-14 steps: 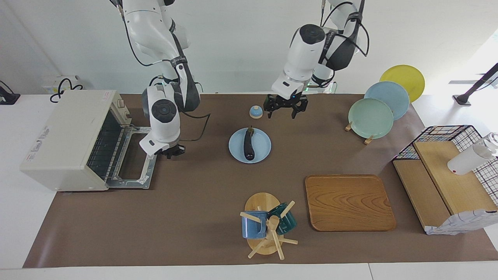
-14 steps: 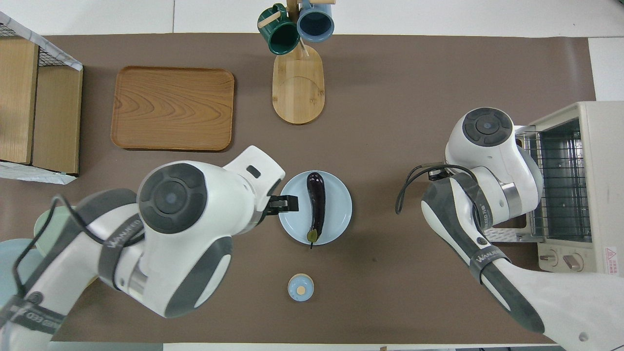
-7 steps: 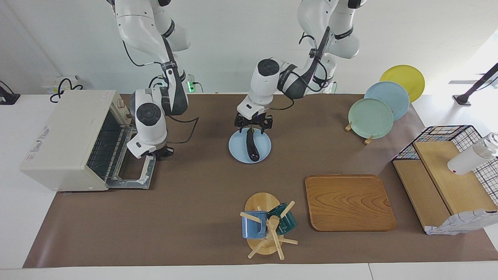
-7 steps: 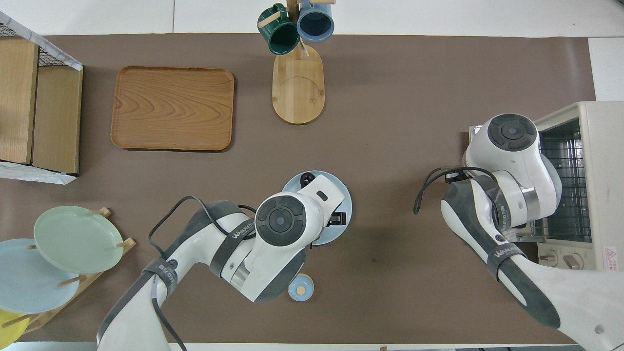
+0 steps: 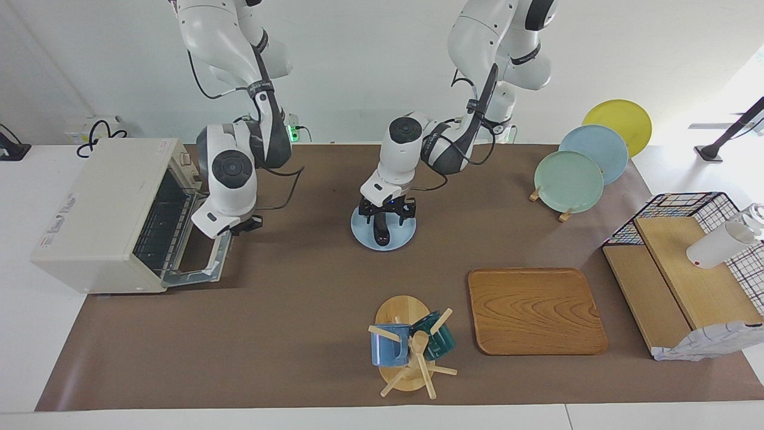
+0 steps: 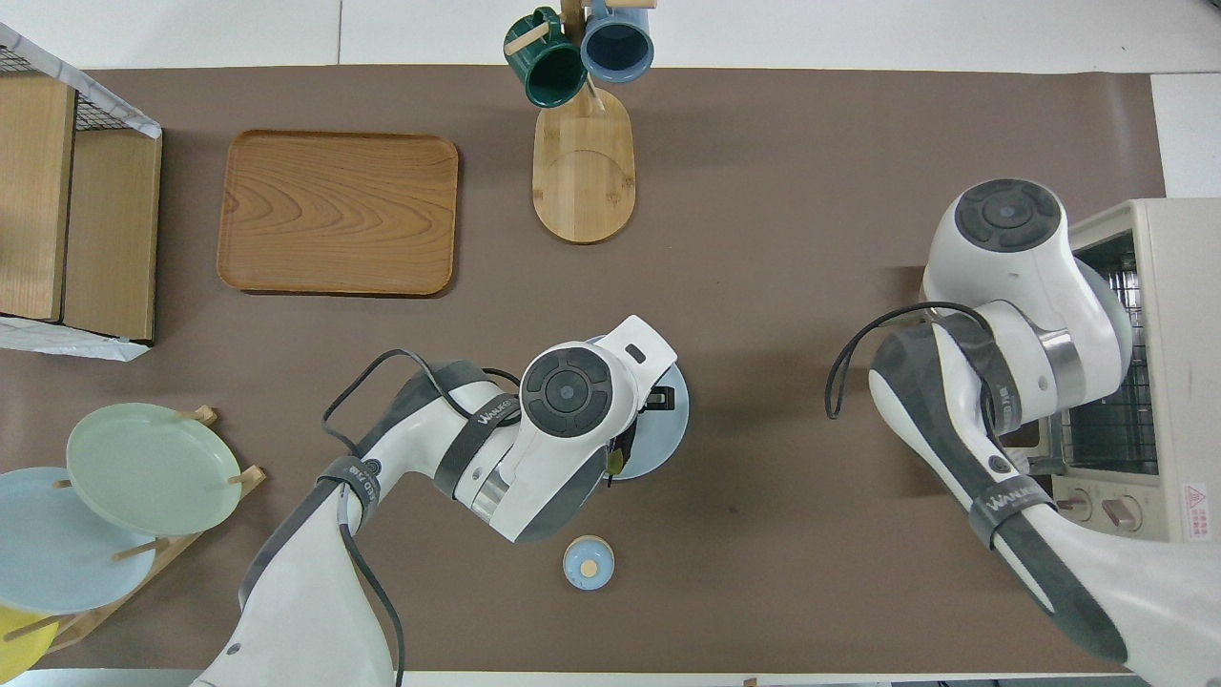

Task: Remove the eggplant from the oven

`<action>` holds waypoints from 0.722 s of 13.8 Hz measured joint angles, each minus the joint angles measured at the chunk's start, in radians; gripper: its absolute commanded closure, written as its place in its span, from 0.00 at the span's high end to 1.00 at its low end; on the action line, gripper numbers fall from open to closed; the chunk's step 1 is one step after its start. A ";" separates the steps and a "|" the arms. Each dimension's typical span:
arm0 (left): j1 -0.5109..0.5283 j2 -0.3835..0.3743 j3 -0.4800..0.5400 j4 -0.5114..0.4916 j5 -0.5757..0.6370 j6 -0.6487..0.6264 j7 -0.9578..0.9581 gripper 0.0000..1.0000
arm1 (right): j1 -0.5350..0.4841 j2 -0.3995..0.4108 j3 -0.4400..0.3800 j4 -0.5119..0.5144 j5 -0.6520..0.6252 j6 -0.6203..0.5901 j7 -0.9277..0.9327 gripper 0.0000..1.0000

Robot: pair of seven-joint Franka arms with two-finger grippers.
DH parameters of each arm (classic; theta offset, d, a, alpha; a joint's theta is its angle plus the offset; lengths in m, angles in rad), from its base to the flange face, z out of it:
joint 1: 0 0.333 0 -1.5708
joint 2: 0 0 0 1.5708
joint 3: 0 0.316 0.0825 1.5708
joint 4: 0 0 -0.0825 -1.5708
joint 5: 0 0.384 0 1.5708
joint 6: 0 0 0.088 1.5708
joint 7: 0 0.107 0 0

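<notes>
Now eggplant [image 5: 380, 232] lies on blue plate [image 5: 403, 235] (oven [image 5: 98, 215] door ajar).

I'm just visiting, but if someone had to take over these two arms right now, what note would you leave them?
Left claw: open, down over the eggplant, which lies on the blue plate mid-table.
Right claw: shut, at the handle edge of the oven door, part-open.
Done: eggplant is out of the oven.
Left to do, probably: close the door, grip the eggplant, withdraw both arms.
</notes>
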 measured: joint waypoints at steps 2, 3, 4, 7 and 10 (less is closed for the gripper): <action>0.000 0.010 -0.001 0.002 0.007 0.000 0.002 0.86 | -0.047 -0.064 -0.002 0.027 0.000 -0.064 -0.096 0.00; 0.000 0.011 -0.001 0.002 0.008 0.000 0.002 0.76 | -0.079 -0.092 -0.004 0.033 0.000 -0.077 -0.143 0.00; 0.000 0.011 -0.002 0.003 0.008 0.000 0.003 0.65 | -0.112 -0.111 -0.005 0.037 -0.002 -0.081 -0.184 0.00; 0.000 0.011 -0.002 0.007 0.008 0.000 0.004 0.38 | -0.175 -0.129 -0.010 0.049 -0.005 -0.084 -0.252 0.02; 0.000 0.011 -0.002 0.019 0.008 -0.005 0.005 0.19 | -0.186 -0.137 -0.013 0.057 -0.006 -0.117 -0.277 0.06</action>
